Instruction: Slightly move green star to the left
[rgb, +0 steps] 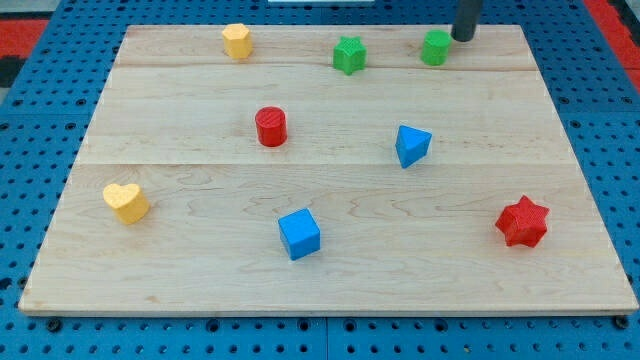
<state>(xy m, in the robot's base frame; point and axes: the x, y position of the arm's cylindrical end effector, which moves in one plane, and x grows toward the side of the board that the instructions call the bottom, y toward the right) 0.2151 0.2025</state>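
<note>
- My tip (463, 38) is at the view's top edge of the light wooden board (200, 270), just to the right of the green block (436, 47), whose exact shape I cannot tell.
- The green star block (349, 55) stands left of that green block, apart from it.
- The yellow hexagonal block (237, 41) is further to the left.
- The red cylinder block (271, 127) and the blue triangular block (411, 145) are in the middle.
- The yellow heart block (126, 202), the blue cube (299, 233) and the red star block (522, 222) are near the bottom.
</note>
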